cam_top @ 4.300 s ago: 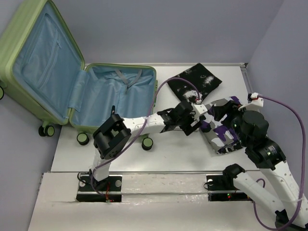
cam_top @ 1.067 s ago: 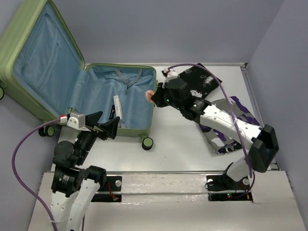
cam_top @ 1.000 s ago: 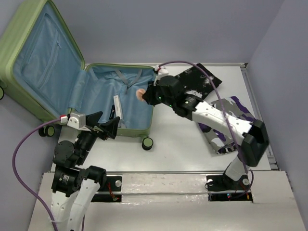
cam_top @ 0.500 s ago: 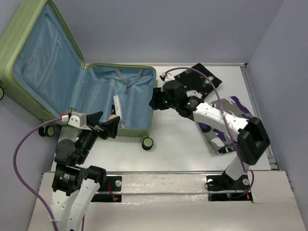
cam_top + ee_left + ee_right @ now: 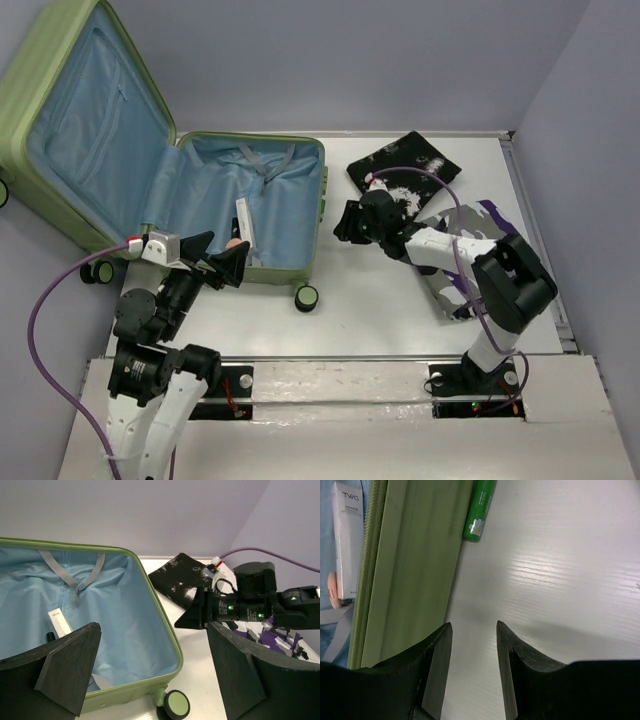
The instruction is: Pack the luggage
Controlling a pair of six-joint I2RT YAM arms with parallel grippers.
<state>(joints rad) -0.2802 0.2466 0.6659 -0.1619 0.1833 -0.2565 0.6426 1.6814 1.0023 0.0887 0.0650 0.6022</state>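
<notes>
Luggage [image 5: 200, 190]: open on the bench [image 5: 380, 310], lid raised
Left jaws [image 5: 222, 258]: spread wide, empty, at luggage's near edge
Right jaws [image 5: 473, 626]: parted, empty, just right of luggage
White box [image 5: 347, 535]: inside luggage

The surface [image 5: 380, 300] lies bare from the middle toward 6 o'clock; the right end effector [image 5: 342, 222], jaws apart on nothing, hangs there just beside the luggage [image 5: 321, 205] wall barring 9 o'clock. Inside, the lining is free toward 12 o'clock, while a white box [image 5: 245, 228] and the wide-spread left end effector [image 5: 220, 258] crowd 7 o'clock. A black cloth [image 5: 405, 165] covers 1 o'clock, a patterned cloth [image 5: 480, 240] 3 o'clock.
</notes>
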